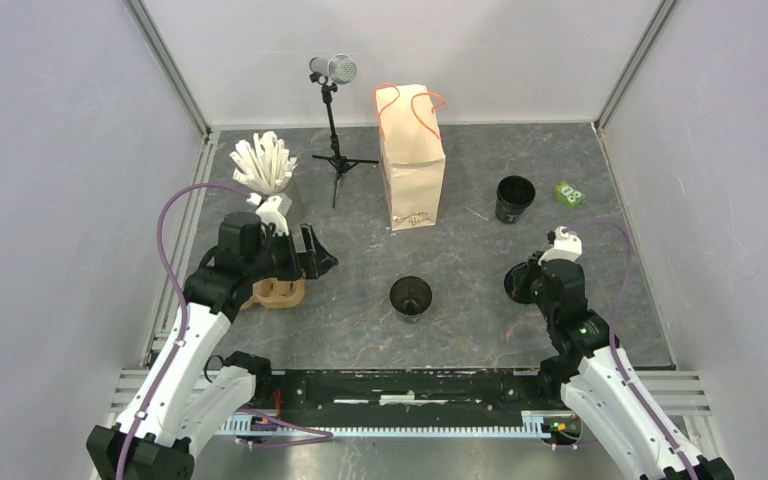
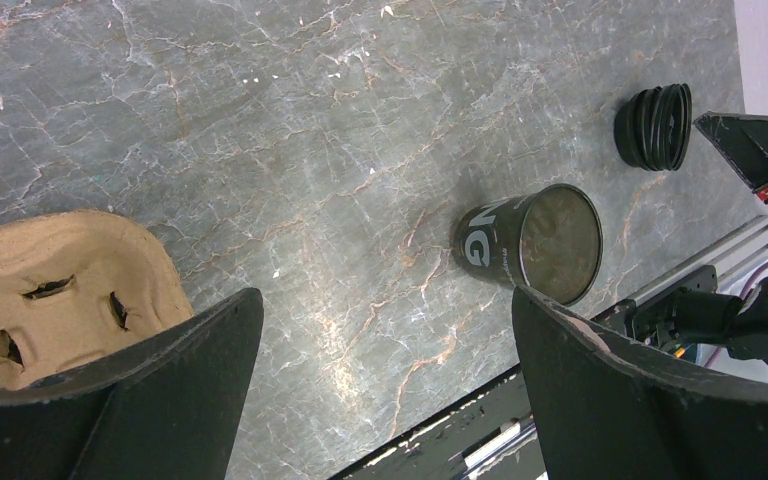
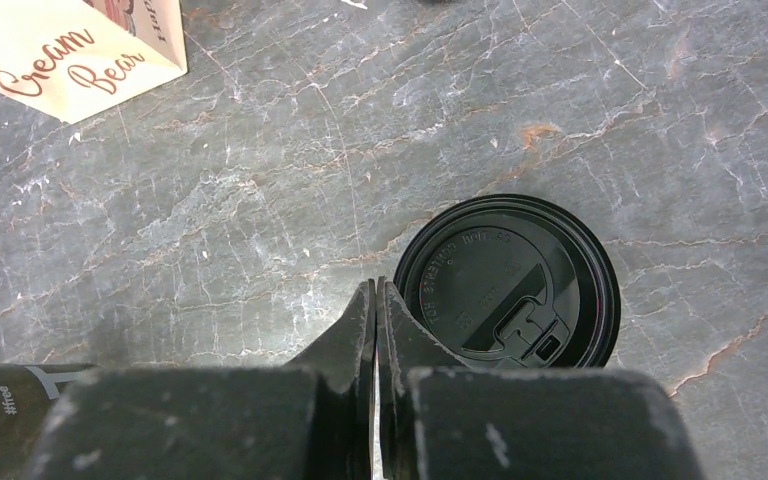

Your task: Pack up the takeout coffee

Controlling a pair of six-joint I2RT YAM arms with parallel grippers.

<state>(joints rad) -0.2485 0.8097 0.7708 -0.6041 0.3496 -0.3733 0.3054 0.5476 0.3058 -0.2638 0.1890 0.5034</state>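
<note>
The open black cup (image 1: 411, 296) stands mid-table on the veined grey stone-look table (image 1: 480, 330), with its round lid (image 3: 508, 280) flat well to its right and the tall brown paper bag (image 1: 412, 155) upright behind. A mic stand (image 1: 335, 120), white sticks (image 1: 263, 163), a second black cup (image 1: 515, 198) and a green packet (image 1: 567, 193) line the back. The right gripper (image 3: 376, 300) is pressed closed and empty, its tips just beside the lid's embossed rim. The left gripper (image 2: 380, 330) is spread wide and empty beside a moulded-pulp carrier (image 2: 60, 290).
</note>
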